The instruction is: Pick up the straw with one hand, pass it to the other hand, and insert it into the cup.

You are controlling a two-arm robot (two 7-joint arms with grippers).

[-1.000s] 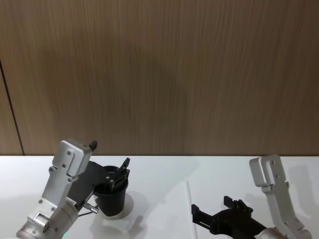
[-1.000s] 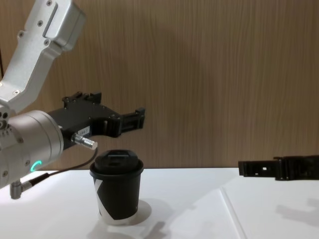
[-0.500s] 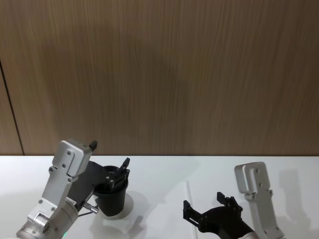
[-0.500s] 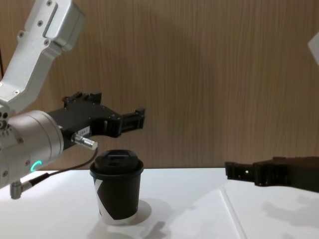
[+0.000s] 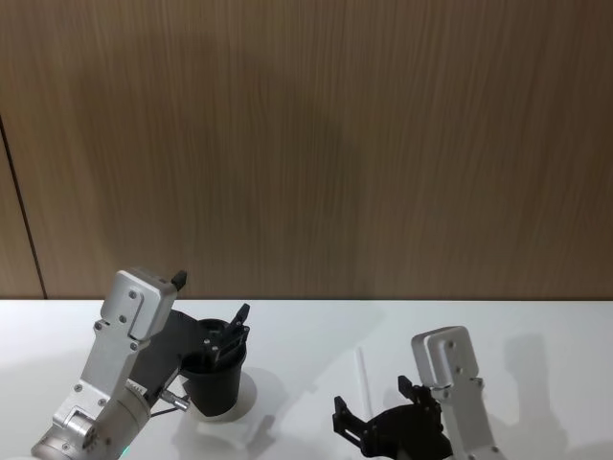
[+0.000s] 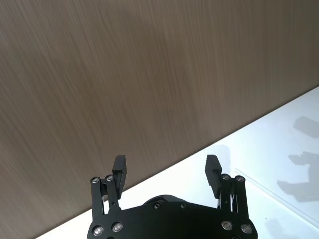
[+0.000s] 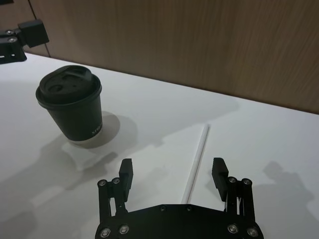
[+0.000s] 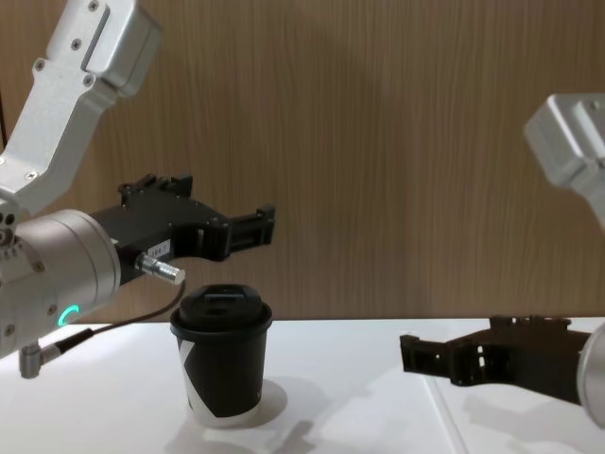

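**A:** Head view: the straw [image 5: 361,369] is lying flat on the tabletop [image 5: 306,335], right of the cup [image 5: 216,385], its long axis running away from the robot. The right gripper [image 5: 372,402] is hovering at its near end and is clearly the nearer arm.

**B:** Left wrist: the left gripper [image 6: 167,167] is hanging spread wide, empty.

**A:** Right wrist: jaws splayed, holding nothing, and the straw is pointing straight out between them.

**B:** Chest: the right gripper is sitting low, the left above the cup. I'm judging a straight drop onto the straw.
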